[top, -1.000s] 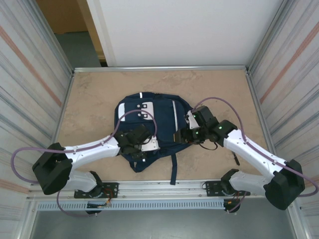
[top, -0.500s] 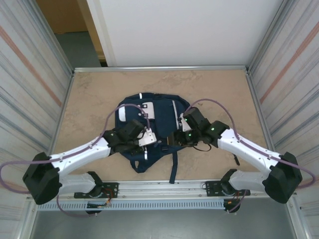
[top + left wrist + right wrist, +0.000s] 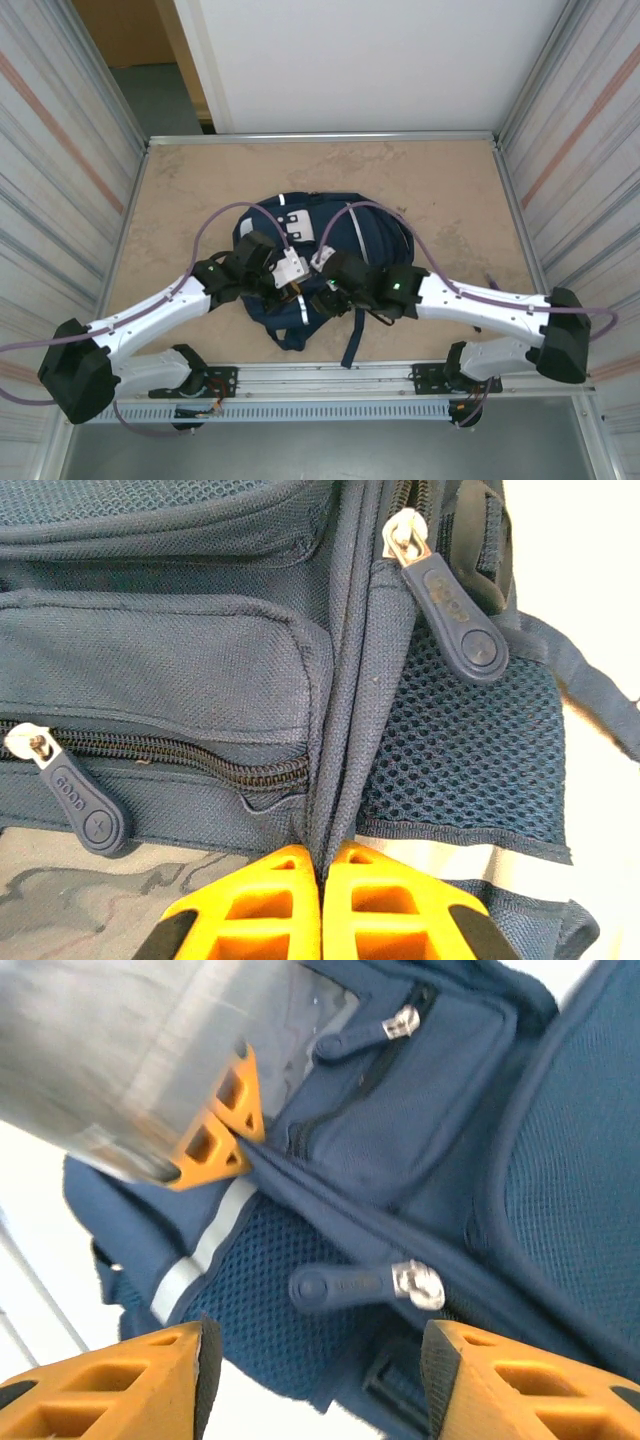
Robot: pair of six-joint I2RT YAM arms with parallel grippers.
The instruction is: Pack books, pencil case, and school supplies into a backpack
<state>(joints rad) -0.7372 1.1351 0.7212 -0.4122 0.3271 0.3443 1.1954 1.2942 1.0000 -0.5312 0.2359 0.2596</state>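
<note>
My left tool (image 3: pixel 322 865) is closed right down. Its two orange fingers are pressed together on a raised seam of the backpack (image 3: pixel 365 225), so a pinch of navy fabric is caught between them. That pinch sits on the backpack's near half, right at a white stripe (image 3: pixel 455 852) and beside the mesh pocket (image 3: pixel 470 750). A front pocket's zip runs off to one side of the seam, shut, with its dark pull (image 3: pixel 80 798) lying flat.

My right tool (image 3: pixel 315 1360) stands partly open and holds nothing. Its fingers are well apart over the same near half of the backpack, close beside my left tool. Another zip pull (image 3: pixel 345 1285) lies on the mesh just ahead of the gap between them, and I cannot see either finger touching it.

The backpack itself lies front-up in the middle of the worktop (image 3: pixel 200 190), and its dark straps (image 3: pixel 350 345) trail off its near edge.
</note>
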